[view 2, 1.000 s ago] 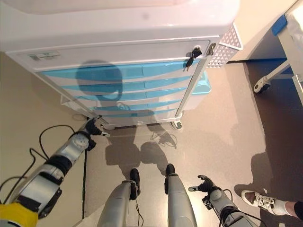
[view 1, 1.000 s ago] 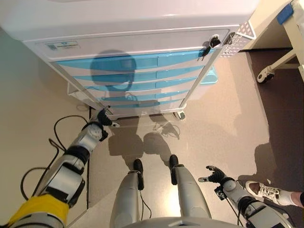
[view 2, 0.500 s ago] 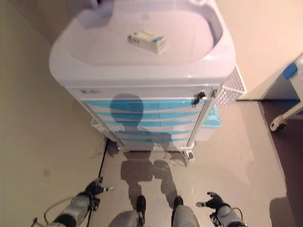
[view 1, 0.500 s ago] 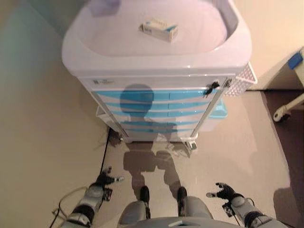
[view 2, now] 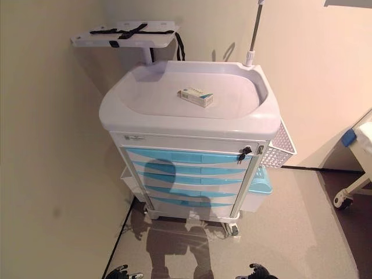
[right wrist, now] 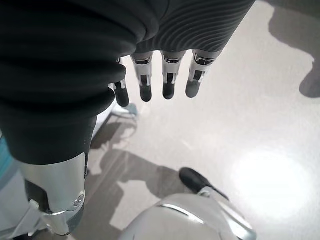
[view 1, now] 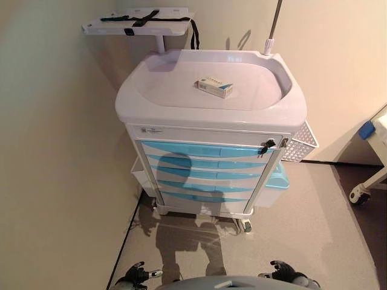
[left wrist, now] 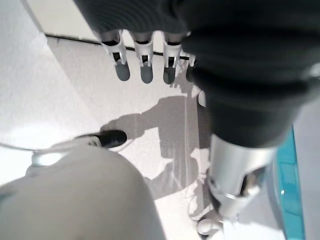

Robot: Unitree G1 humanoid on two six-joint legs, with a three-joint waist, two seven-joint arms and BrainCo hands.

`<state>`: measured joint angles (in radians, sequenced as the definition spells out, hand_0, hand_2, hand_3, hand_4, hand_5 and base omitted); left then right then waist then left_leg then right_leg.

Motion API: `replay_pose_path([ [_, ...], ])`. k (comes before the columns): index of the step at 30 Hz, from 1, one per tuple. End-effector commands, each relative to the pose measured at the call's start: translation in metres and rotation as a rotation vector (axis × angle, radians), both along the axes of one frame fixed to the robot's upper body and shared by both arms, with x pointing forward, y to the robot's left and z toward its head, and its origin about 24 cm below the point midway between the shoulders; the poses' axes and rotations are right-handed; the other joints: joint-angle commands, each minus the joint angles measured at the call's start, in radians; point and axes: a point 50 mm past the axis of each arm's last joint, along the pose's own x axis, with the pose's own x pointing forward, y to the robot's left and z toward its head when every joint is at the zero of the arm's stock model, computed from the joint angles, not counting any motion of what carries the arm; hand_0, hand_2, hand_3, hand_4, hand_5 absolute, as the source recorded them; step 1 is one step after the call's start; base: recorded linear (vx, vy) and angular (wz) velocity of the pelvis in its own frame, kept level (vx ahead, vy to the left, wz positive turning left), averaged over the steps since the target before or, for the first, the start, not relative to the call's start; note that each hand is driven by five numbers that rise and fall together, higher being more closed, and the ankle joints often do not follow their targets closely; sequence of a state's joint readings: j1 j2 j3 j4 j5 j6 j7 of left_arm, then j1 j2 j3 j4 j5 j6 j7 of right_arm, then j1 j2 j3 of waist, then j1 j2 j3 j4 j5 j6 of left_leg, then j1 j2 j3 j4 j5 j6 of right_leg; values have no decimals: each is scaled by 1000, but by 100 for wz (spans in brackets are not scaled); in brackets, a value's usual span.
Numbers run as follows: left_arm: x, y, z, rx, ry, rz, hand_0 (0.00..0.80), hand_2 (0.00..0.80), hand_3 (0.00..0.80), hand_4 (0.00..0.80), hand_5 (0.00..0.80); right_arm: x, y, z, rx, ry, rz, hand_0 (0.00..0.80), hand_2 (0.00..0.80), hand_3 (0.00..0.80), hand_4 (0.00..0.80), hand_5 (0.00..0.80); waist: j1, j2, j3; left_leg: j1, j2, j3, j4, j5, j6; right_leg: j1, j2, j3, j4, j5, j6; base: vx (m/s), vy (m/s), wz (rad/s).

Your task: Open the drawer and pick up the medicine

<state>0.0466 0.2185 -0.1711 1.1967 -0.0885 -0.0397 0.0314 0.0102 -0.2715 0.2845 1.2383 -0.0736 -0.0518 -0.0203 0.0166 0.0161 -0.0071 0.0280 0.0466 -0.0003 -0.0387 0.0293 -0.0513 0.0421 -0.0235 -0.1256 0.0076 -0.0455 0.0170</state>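
Upper left, a white shelf (view 1: 138, 20) with black straps stands on a post above the cart (view 1: 211, 130). On the cart's recessed top lies one medicine box (view 1: 214, 87), white with a blue end, near the centre. Below it: one white top drawer (view 1: 205, 135) with a key (view 1: 266, 145) at its right end, then five blue-fronted drawers (view 1: 202, 172), all closed. A white mesh basket (view 1: 299, 142) hangs on the cart's right side, with a pale blue bin (view 1: 277, 179) beneath. A metal pole (view 1: 273, 27) rises at the far right corner. Left hand (view 1: 138, 275) and right hand (view 1: 282, 271) hang low over the floor, well apart from the cart, fingers straight and spread, empty
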Motion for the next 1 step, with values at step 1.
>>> replay_pose_path([
  [1, 16, 12, 5, 64, -35, -62, 0, 0, 0, 0, 0, 7, 10, -1, 80, -20, -83, 0, 0, 0, 0, 0, 25, -56, 11, 23, -67, 24, -49, -2, 33, -7, -10, 16, -47, 75, 65, 34, 10, 0],
])
